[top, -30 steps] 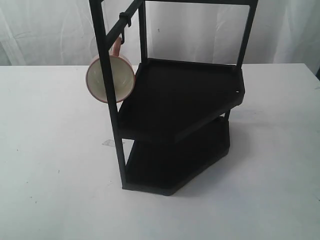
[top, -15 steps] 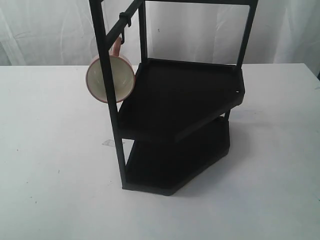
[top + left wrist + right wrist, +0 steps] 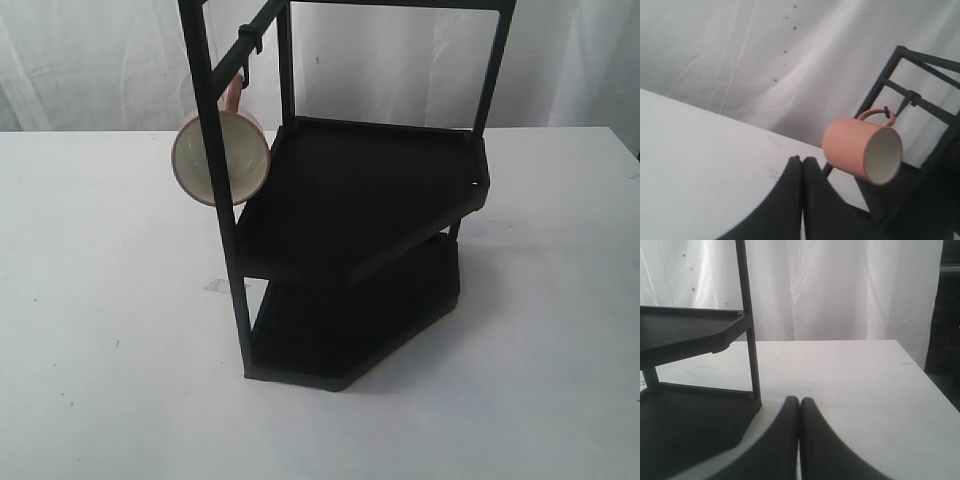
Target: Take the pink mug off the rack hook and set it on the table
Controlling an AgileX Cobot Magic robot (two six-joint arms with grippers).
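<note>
Status: pink mug [image 3: 221, 158] hanging on rack hook [image 3: 243, 68], not yet on table [image 3: 100, 330].
Mug is hanging by its handle in the upper left of the exterior view, mouth facing the camera, with a post of the black rack [image 3: 360, 200] crossing in front of it. Both the left gripper [image 3: 801, 161] and the right gripper [image 3: 799, 402] are sitting with fingers pressed together, gripping nothing.
</note>
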